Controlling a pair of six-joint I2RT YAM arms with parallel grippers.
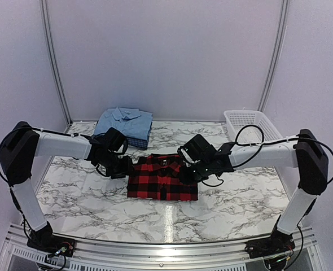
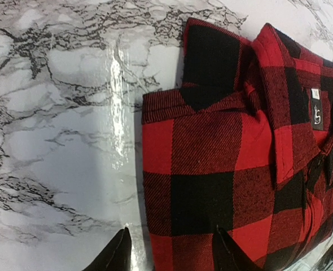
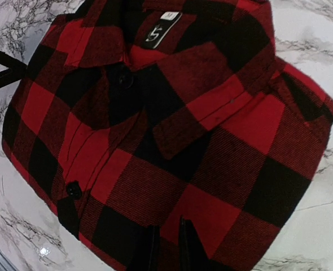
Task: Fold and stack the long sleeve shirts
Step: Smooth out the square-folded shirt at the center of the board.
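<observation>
The red-and-black plaid shirt (image 1: 162,178) lies folded, collar away from me, in the middle of the marble table (image 1: 87,197). My left gripper (image 1: 123,167) is at its left edge; in the left wrist view the gripper (image 2: 173,253) is open, one finger over bare table and the other over the plaid shirt (image 2: 223,164). My right gripper (image 1: 189,172) is over the shirt's right side. In the right wrist view that gripper (image 3: 167,248) shows only a narrow slit between its fingers, just above the plaid shirt (image 3: 172,130), with no fabric seen pinched. A folded light blue shirt (image 1: 124,121) lies on a dark blue checked one (image 1: 139,143) at the back.
A white mesh basket (image 1: 251,124) stands at the back right, close behind the right forearm. Pale walls close the table in on three sides. A metal rail (image 1: 166,248) runs along the near edge between the arm bases.
</observation>
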